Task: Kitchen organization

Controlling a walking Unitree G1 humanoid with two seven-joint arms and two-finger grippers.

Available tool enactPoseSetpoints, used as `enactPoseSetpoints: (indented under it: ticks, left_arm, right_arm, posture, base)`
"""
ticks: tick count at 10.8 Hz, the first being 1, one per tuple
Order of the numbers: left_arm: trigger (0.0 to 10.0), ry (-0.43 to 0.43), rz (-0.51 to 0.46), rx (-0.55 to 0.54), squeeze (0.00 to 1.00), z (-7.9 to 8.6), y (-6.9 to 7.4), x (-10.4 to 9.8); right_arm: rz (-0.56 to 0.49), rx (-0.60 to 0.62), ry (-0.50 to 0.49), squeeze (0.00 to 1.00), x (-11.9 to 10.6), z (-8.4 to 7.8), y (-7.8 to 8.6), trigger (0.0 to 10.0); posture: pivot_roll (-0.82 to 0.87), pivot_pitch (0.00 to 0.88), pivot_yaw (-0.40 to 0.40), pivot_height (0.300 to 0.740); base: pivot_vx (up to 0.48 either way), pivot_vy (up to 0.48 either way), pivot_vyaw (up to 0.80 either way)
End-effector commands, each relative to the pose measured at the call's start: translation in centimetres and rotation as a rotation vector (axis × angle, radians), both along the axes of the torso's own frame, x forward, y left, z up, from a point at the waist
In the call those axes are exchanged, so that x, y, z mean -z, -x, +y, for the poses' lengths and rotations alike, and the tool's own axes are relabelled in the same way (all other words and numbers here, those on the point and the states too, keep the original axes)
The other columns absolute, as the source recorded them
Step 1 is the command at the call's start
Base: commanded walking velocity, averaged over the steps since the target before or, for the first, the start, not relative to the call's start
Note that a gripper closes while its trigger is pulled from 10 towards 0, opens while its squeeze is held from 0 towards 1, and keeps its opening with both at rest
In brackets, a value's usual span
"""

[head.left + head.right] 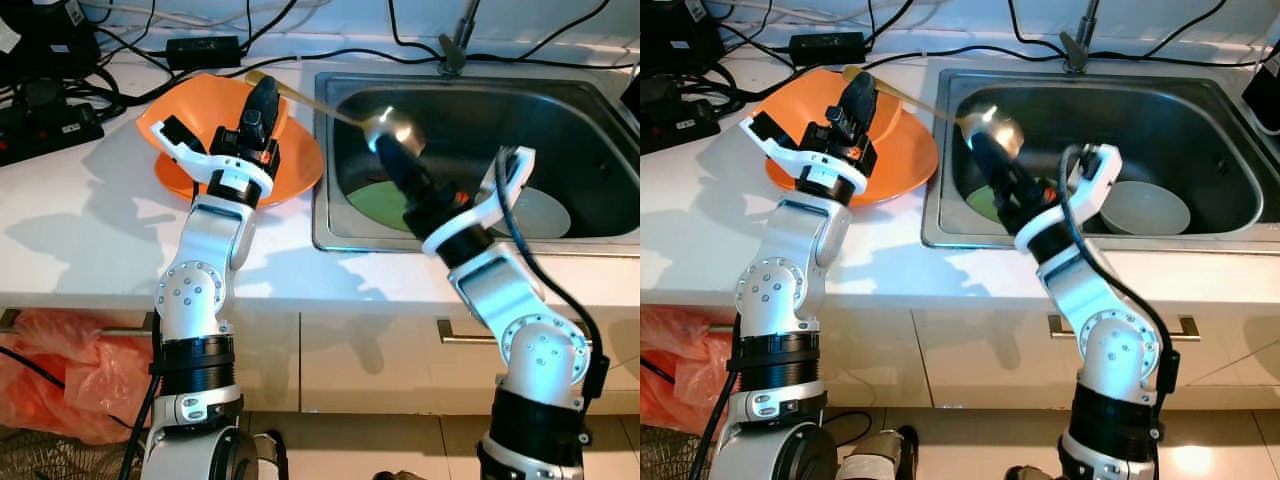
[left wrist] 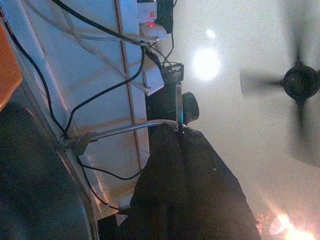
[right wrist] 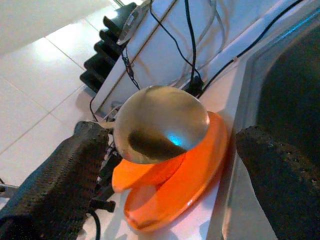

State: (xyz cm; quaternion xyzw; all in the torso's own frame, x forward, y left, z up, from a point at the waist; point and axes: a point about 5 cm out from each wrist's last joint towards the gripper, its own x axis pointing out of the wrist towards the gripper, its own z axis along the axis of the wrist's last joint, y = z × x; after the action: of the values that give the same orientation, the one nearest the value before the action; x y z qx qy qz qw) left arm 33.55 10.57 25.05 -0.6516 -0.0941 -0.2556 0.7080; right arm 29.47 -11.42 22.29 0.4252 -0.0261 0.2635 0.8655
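Steel ladle [image 1: 392, 128], bowl up over sink [image 1: 600, 100], handle slanting across tilted orange bowl [image 1: 290, 165] on counter.

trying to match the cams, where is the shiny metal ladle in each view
Left eye view: shiny metal ladle over the sink's left end.
Right eye view: upper middle, handle running toward the left gripper.
Left wrist view: cannot tell.
Right wrist view: centre, between the fingers.
Shared landmark: round orange plastic bowl.

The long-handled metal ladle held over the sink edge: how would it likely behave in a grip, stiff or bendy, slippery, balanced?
The shiny round-bowled metal ladle looks rigid, so it probably won't flex. Its polished bowl and thin golden handle look smooth, so it may slip or twist. The left pincer holds the handle's far end, so the bowl probably pulls downward near the right pincer.
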Motion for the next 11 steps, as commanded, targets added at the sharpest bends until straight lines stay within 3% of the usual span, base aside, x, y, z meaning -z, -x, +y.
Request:
enactPoseSetpoints:
  ticks: [1, 7, 9, 11]
  left_arm:
    - [0.0, 0.110, 0.037, 0.071, 0.00, -2.7, 0.7, 0.9]
    - [0.0, 0.155, 0.054, 0.121, 0.00, -3.8, 1.3, 1.1]
    - [0.0, 0.161, 0.061, 0.145, 0.00, -4.3, 1.8, 1.3]
    - [0.0, 0.161, 0.067, 0.154, 0.00, -4.5, 2.0, 1.5]
  right_arm:
    - [-0.006, 0.017, -0.020, 0.00, -0.4, -0.5, -0.2, 10.0]
    - [0.004, 0.024, -0.030, 0.00, -0.3, -0.9, -0.9, 10.0]
    - [0.001, 0.031, -0.036, 0.00, -0.3, -1.0, -1.3, 4.4]
    - [-0.003, 0.024, -0.045, 0.00, -0.4, -0.8, -1.5, 0.0]
  posture:
    - [0.12, 0.130, -0.015, 0.740]
    - [0.12, 0.129, -0.019, 0.740]
    - [0.12, 0.132, -0.022, 0.740]
    - [0.12, 0.134, -0.024, 0.740]
  base:
    - [0.000, 0.000, 0.00]
    - [0.000, 0.000, 0.00]
    - [0.000, 0.000, 0.00]
    - [0.000, 0.000, 0.00]
